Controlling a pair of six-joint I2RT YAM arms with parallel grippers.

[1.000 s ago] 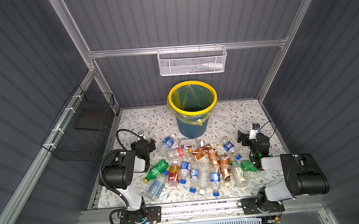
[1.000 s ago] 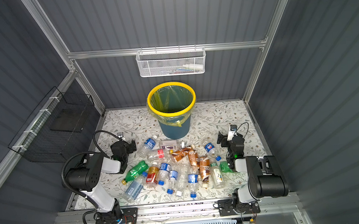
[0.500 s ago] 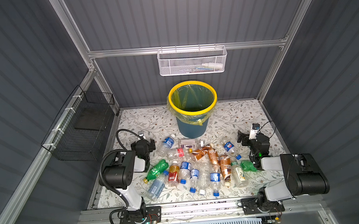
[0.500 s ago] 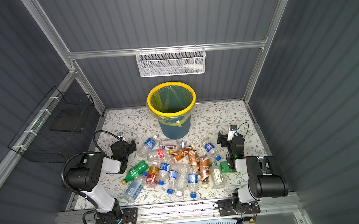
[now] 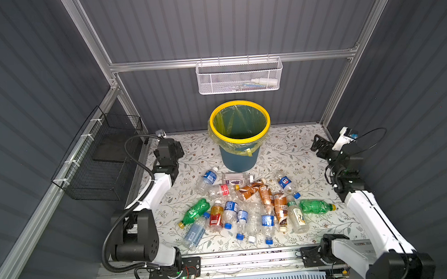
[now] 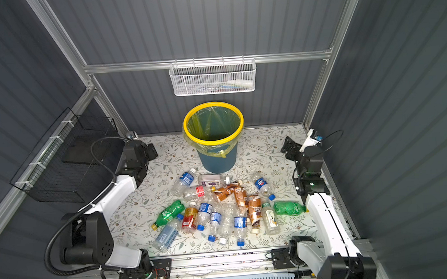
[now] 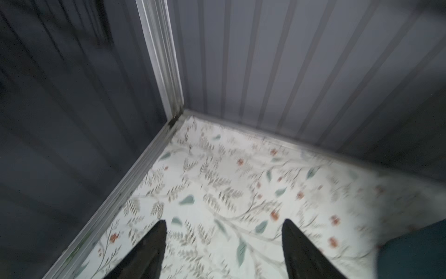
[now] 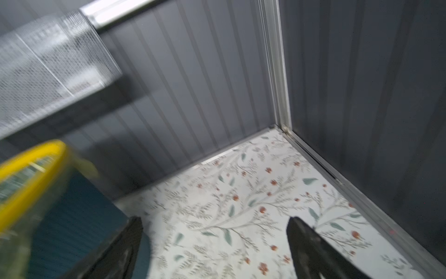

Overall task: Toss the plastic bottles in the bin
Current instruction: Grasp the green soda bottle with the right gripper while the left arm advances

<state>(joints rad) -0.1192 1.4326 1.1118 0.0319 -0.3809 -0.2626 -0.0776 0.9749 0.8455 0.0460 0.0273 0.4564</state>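
Note:
Several plastic bottles lie in a heap on the floral mat in both top views, among them a brown-labelled bottle, green bottles and an orange bottle with a red label. Behind the heap stands the bin, teal with a yellow rim and a liner bag. My left gripper hangs raised at the far left, open and empty, facing the back left corner. At the far right my right gripper is open and empty, with the bin beside it.
A white mesh basket hangs on the back wall above the bin. A black wire basket is fixed to the left wall next to the left arm. Aluminium posts stand in the back corners. Bare mat lies on both sides of the bin.
Both arms have lifted and reached toward the back wall, away from the heap of bottles. The bottles and the bin have not moved.

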